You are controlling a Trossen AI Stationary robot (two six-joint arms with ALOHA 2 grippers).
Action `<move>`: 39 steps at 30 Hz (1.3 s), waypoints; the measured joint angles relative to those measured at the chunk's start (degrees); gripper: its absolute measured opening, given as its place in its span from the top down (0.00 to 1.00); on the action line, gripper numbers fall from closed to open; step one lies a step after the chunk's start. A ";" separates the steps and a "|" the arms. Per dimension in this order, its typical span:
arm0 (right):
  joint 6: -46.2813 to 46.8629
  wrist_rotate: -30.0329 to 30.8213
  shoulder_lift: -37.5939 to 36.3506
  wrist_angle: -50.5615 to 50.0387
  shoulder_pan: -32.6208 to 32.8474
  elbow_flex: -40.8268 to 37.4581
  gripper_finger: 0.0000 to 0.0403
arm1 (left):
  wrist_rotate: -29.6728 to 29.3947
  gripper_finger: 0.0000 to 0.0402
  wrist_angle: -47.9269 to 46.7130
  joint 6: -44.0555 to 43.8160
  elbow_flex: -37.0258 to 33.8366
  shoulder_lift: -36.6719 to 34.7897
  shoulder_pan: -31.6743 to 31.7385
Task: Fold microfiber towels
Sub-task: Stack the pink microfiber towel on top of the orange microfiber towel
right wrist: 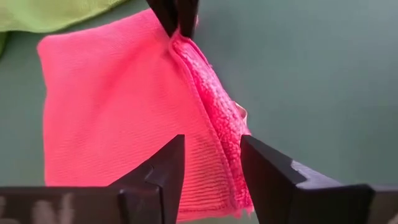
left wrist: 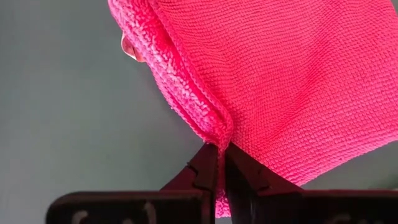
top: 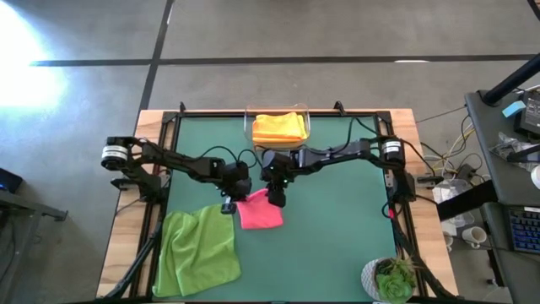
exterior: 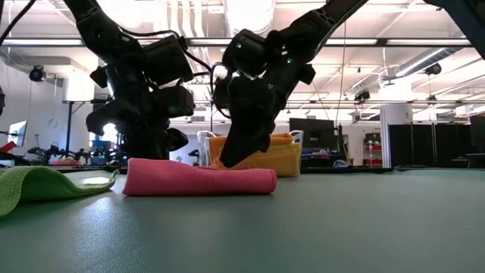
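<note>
The folded pink towel (top: 261, 211) was pinched at one corner by the left fingers (left wrist: 219, 163) while the right fingers (right wrist: 211, 163) stood released astride its edge, so dragging could undo the fold.

One hot pink towel (top: 260, 211), folded, between and below the two grippers. One lime green towel (top: 197, 250) beside the left gripper (top: 228, 205). One clear bin (top: 250, 125) beyond the right gripper (top: 276, 199), holding yellow and orange towels (top: 279, 128), count unclear. One potted plant (top: 391, 281).
</note>
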 joint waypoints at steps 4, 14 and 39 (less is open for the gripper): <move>-0.13 0.97 1.33 0.69 0.00 -0.02 0.63 | 0.01 1.00 -0.07 1.28 0.11 0.00 0.00; 1.23 -0.78 2.15 0.70 0.11 -0.02 0.63 | 0.14 1.00 -0.94 2.36 0.13 -0.07 0.00; 11.99 -3.29 1.87 -1.94 1.38 0.52 0.97 | -6.87 1.00 0.30 3.32 2.36 -0.16 0.15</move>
